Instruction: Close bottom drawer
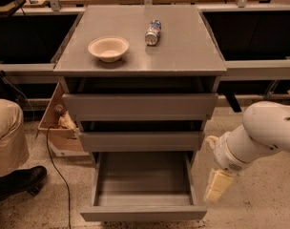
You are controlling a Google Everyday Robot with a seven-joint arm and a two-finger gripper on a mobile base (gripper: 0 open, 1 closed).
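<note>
The bottom drawer (142,213) of the grey cabinet (140,56) is pulled far out, its shallow grey box empty and its flat front panel at the lower edge of the view. The middle drawer (141,140) and top drawer (140,107) above it stand only slightly out. My white arm reaches in from the right, and my gripper (215,187) hangs pointing down just right of the open drawer's right wall, a little behind its front panel, apart from it.
A beige bowl (108,48) and a lying can (153,31) sit on the cabinet top. A person's leg and black shoe (16,180) are at the left. A cardboard box (59,125) stands left of the cabinet, with a cable (54,166) on the floor.
</note>
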